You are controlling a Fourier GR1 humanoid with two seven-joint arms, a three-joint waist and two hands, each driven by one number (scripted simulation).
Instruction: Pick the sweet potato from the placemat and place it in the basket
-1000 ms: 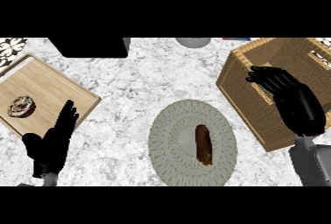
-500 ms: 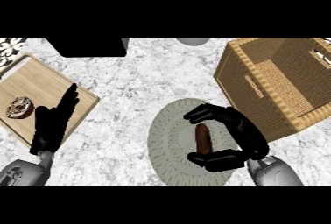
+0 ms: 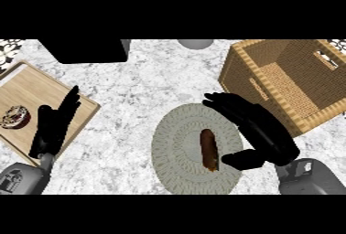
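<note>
The sweet potato (image 3: 208, 149), long and brown, lies on the round grey placemat (image 3: 177, 151) at the counter's middle. My right hand (image 3: 260, 132) is just to its right over the mat, fingers extended up and left, thumb pointing toward the potato's lower end; it does not hold the potato. The wicker basket (image 3: 251, 81) stands at the upper right, showing nothing inside. My left hand (image 3: 54, 124) rests open at the left, fingers straight up, over the edge of the wooden board.
A wooden cutting board (image 3: 27, 93) at the left carries a donut-like item (image 3: 13, 116). A black object (image 3: 84, 50) sits at the top left and a grey round thing (image 3: 195, 43) at the top centre. Marble counter shows between board and mat.
My right hand came from over the basket down to the placemat and curled around the potato, then opened and shifted right of it. The left hand stayed upright at the left.
</note>
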